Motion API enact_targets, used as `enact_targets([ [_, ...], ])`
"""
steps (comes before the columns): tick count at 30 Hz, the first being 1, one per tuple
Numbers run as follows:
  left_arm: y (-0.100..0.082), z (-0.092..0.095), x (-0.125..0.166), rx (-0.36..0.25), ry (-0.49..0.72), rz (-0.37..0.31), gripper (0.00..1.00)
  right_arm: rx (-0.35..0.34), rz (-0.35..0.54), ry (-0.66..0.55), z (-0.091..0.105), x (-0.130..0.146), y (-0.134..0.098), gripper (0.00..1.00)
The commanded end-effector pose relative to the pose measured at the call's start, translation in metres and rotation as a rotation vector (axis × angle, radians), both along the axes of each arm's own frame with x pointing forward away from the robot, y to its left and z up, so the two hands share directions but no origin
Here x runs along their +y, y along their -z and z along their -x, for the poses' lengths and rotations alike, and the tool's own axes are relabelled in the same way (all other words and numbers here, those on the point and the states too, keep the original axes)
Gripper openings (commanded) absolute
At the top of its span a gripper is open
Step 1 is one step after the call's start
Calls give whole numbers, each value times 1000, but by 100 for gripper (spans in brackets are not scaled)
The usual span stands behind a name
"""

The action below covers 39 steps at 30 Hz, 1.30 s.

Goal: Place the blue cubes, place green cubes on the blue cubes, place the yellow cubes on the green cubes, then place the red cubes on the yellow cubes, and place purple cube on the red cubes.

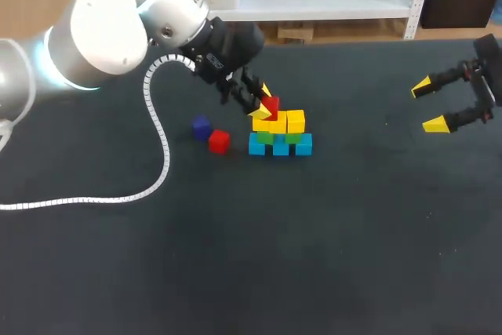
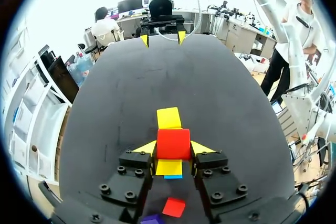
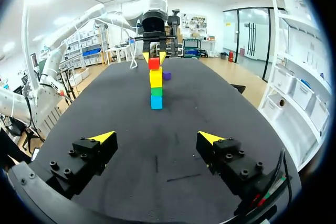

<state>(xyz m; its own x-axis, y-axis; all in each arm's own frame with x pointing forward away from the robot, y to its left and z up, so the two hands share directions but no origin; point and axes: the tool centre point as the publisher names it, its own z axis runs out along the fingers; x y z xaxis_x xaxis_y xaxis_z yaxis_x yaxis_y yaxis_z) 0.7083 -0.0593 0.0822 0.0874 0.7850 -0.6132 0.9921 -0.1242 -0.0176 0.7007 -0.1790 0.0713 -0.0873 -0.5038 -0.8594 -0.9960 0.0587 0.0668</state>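
— Grip first: what has the left gripper (image 1: 263, 103) got?
— It is clamped on a red cube (image 1: 271, 105), one yellow tip on each side face, right over the yellow cubes (image 1: 278, 124). I cannot tell whether the cube rests on them or hangs just above.
— How will it handle?
— Light and rigid, I judge, with smooth flat faces. A pinch on two opposite side faces suits it and leaves the top free. The worry is the pile, not the cube. The yellow cubes sit on green cubes (image 1: 265, 137), and those on blue cubes (image 1: 281, 147). All of them look loose, so a sideways nudge could shift a row.
— Room around it?
— Open dark counter (image 1: 329, 256) on every side of the pile. The second red cube (image 1: 219, 141) and the purple cube (image 1: 201, 126) lie just beside each other, near the pile on the left arm's side. The right gripper (image 1: 434, 104) hangs spread and empty, well apart, off at the counter's right.
— So?
— Release cleanly, rise straight up, and keep the fingers off the yellow row.
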Motion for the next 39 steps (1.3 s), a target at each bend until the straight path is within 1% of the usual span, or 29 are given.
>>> enact_targets([
  [1, 1, -2, -1, 4, 3, -1, 0, -1, -1, -1, 0, 0, 0, 100],
  [7, 1, -3, -1, 8, 1, -3, 0, -1, -1, -1, 0, 0, 0, 100],
  [10, 1, -3, -1, 10, 2, -3, 15, -1, -1, -1, 0, 0, 0, 100],
  [11, 1, -3, -2, 11, 3, -3, 22, -1, -1, -1, 0, 0, 0, 100],
  [12, 1, -3, -2, 11, 3, -3, 24, -1, -1, -1, 0, 0, 0, 100],
  [19, 2, -4, -3, 11, 7, -3, 35, -1, -1, -1, 0, 0, 0, 100],
  [26, 2, -4, -2, 14, 5, -3, 39, -1, -1, -1, 0, 0, 0, 100],
  [31, 2, -4, -1, 14, 5, -3, 49, -1, -1, -1, 0, 0, 0, 100],
  [32, 1, -5, -1, 14, 5, -3, 68, -1, -1, -1, 0, 0, 0, 100],
  [33, 1, -5, 0, 13, 7, -5, 85, -1, -1, -1, 0, 0, 0, 100],
  [34, -1, -5, 0, 11, 8, -6, 100, -1, -1, -1, 0, 0, 0, 100],
  [39, -13, -2, 11, -22, 2, -11, 100, -1, -1, -1, 0, 0, 0, 100],
])
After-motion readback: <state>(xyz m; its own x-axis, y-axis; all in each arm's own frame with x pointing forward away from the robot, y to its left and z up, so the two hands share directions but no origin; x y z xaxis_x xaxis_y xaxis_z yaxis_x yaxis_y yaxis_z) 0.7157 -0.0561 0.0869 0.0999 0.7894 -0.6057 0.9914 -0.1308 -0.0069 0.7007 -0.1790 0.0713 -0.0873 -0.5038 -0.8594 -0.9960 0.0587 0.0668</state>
